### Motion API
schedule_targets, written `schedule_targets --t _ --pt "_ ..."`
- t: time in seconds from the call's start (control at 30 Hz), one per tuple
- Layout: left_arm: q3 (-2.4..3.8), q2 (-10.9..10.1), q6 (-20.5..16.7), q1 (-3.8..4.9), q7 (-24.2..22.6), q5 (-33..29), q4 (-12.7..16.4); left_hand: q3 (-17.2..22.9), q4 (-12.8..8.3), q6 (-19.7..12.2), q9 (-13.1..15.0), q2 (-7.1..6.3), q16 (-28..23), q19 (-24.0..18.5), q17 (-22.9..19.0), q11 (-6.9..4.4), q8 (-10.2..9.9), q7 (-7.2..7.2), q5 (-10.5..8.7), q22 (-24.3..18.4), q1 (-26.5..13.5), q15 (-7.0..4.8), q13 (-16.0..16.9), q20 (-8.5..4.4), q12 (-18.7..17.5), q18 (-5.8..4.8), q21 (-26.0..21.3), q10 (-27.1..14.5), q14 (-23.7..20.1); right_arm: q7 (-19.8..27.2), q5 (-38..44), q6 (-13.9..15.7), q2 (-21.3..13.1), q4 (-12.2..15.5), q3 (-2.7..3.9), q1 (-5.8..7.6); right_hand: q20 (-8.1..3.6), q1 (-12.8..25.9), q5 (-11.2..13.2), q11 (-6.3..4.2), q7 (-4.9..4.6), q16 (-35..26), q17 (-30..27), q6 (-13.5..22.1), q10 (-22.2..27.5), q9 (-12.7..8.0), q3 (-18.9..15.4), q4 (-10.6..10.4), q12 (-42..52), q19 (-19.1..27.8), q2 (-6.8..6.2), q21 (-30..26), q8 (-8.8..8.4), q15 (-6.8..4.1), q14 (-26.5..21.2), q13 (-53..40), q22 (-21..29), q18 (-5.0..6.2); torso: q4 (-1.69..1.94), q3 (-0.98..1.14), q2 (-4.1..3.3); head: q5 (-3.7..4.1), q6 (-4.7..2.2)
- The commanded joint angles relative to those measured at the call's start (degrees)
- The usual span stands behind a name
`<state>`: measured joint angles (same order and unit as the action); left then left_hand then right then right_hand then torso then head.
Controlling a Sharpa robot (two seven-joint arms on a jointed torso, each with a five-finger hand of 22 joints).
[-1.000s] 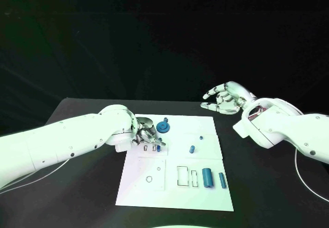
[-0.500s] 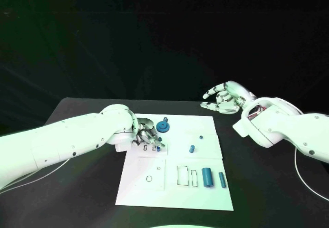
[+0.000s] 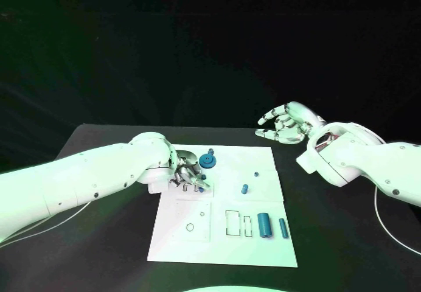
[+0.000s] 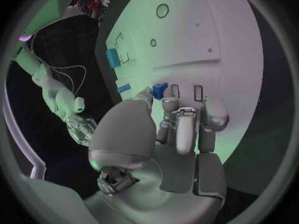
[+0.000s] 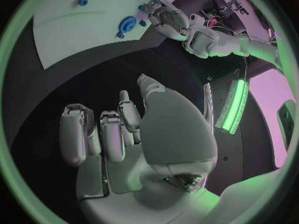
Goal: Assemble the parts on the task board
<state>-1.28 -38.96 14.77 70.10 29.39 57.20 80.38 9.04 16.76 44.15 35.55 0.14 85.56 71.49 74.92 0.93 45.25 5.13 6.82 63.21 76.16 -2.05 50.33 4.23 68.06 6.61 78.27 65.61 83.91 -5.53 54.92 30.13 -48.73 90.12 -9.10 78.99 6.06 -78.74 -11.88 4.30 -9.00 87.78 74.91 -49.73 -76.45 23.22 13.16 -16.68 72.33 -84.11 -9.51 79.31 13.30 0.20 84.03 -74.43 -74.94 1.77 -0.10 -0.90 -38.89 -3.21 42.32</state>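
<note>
The black table [image 3: 97, 243] carries the white task board [image 3: 263, 164], lying flat at its middle.

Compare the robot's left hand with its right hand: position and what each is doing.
The left hand is down on the task board, its fingers at a small blue part; the right hand is raised beyond the board's far right corner. The left hand's fingers are bunched at the part; the right hand's are curled around nothing. Both are silver.

White board [image 3: 221, 243] flat on bench; blue gear [image 3: 208, 161] far end, two cylinders [image 3: 265, 225] lying near right edge.
</note>
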Motion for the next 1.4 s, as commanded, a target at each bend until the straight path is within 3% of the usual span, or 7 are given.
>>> schedule_targets --t 0.03,0.2,0.33,0.43,0.87,1.1,1.4 --pt "-0.03 0.0 0.7 0.02 -0.2 -2.5 -0.1 2.4 -0.1 -0.2 0.2 0.24 -0.2 -0.2 5.1 -0.22 -0.4 -0.37 -0.16 0.2 1.5 -0.50 -0.1 -0.11 -0.3 -0.97 0.1 -0.2 2.9 0.2 0.6 -0.8 0.1 -0.1 0.00 0.00 0.16 0.3 -0.2 -0.06 -0.06 -0.3 11.0 -0.3 0.1 -0.1 0.5 0.0 0.0 -0.3 0.26 -0.2 0.37 -0.08 4.9 0.1 -10.7 0.65 0.03 0.04 0.06 0.00 0.03" --pt "-0.03 -0.1 -0.1 0.02 -0.3 -5.5 -0.1 15.2 -0.6 -0.6 1.8 -2.43 -0.1 -0.5 5.5 -0.29 -0.5 -0.31 -0.51 0.3 3.6 -0.56 0.1 -0.23 -0.5 -0.96 0.2 0.1 2.9 0.1 0.6 -0.9 0.2 -0.2 -0.02 -0.02 0.17 0.7 -0.2 -0.03 -0.07 -0.3 11.0 -0.3 0.3 -0.1 0.5 0.0 -0.2 0.0 0.27 -0.7 0.39 -0.06 4.9 0.3 -10.5 0.77 -0.01 0.04 0.06 -0.04 0.03" --pt "-0.03 -0.4 -0.5 0.01 -0.3 -8.7 0.0 25.4 -3.0 -1.0 3.7 -5.08 -0.1 -0.6 5.6 -0.26 0.2 -0.21 -0.88 0.6 2.0 -0.51 0.5 -0.22 -0.4 -0.97 0.3 0.9 3.0 0.2 0.6 -0.9 0.4 -0.3 -0.03 -0.05 0.18 0.8 -0.3 -0.03 -0.08 -0.3 11.0 -0.3 0.3 -0.1 0.6 0.0 -0.3 0.1 0.27 -0.9 0.40 -0.05 4.9 0.3 -10.4 0.82 -0.06 0.05 0.05 -0.04 -0.15" --pt "-0.02 -0.7 -1.0 0.01 -0.4 -10.1 0.2 29.3 -4.9 -1.2 4.6 -6.03 0.0 -0.6 5.8 -0.13 0.5 -0.29 -1.02 0.7 0.5 -0.41 0.7 -0.20 -0.3 -0.99 0.4 1.2 3.0 0.2 0.6 -1.0 0.4 -0.3 -0.04 -0.07 0.18 0.9 -0.3 -0.02 -0.09 -0.3 11.0 -0.2 0.4 -0.1 0.6 0.0 -0.3 0.1 0.27 -1.0 0.40 -0.05 4.9 0.4 -10.4 0.83 -0.05 0.06 0.06 -0.04 -0.22" --pt "0.01 -3.7 -5.7 0.00 -0.8 -12.1 2.9 34.5 -8.3 -0.7 6.0 -7.65 0.3 0.6 6.6 -0.38 1.1 -0.42 -0.99 2.3 -2.6 -0.67 2.3 -0.34 0.7 -1.27 1.2 2.9 3.4 0.3 0.5 -1.1 0.3 -0.5 -0.08 -0.17 0.19 1.1 -0.4 -0.02 -0.09 -0.3 11.0 -0.2 0.4 -0.1 0.6 0.0 -0.3 0.1 0.25 -1.1 0.41 -0.04 4.9 0.3 -10.4 0.84 0.18 0.18 0.08 -0.33 -0.19" --pt "-0.01 -5.0 -8.9 -0.15 -0.8 -5.2 4.8 37.9 -10.4 0.1 6.6 -9.02 0.7 1.2 7.3 -0.72 1.4 -0.71 -0.82 3.0 -4.5 -1.00 3.8 -0.65 1.5 -1.39 1.6 4.4 3.8 0.3 0.4 -1.1 0.1 -0.5 -0.11 -0.22 0.19 1.1 -0.4 -0.02 -0.09 -0.3 11.0 -0.2 0.4 -0.1 0.6 0.0 -0.3 0.1 0.25 -1.1 0.41 -0.04 4.9 0.3 -10.4 0.84 0.29 0.18 0.07 -0.40 -0.10" --pt "-0.06 -5.4 -11.0 -0.55 -0.4 2.5 6.0 43.0 -12.8 1.3 7.7 -10.92 0.9 2.1 7.9 -1.18 2.1 -1.15 -0.29 4.1 -8.0 -1.42 6.1 -1.05 2.9 -1.59 2.2 6.6 4.1 0.4 0.3 -1.1 0.1 -0.6 -0.14 -0.27 0.19 1.1 -0.4 -0.02 -0.09 -0.3 11.0 -0.2 0.4 -0.1 0.6 0.0 -0.3 0.1 0.25 -1.1 0.41 -0.04 4.9 0.3 -10.4 0.84 0.13 0.17 0.05 -0.84 0.11"
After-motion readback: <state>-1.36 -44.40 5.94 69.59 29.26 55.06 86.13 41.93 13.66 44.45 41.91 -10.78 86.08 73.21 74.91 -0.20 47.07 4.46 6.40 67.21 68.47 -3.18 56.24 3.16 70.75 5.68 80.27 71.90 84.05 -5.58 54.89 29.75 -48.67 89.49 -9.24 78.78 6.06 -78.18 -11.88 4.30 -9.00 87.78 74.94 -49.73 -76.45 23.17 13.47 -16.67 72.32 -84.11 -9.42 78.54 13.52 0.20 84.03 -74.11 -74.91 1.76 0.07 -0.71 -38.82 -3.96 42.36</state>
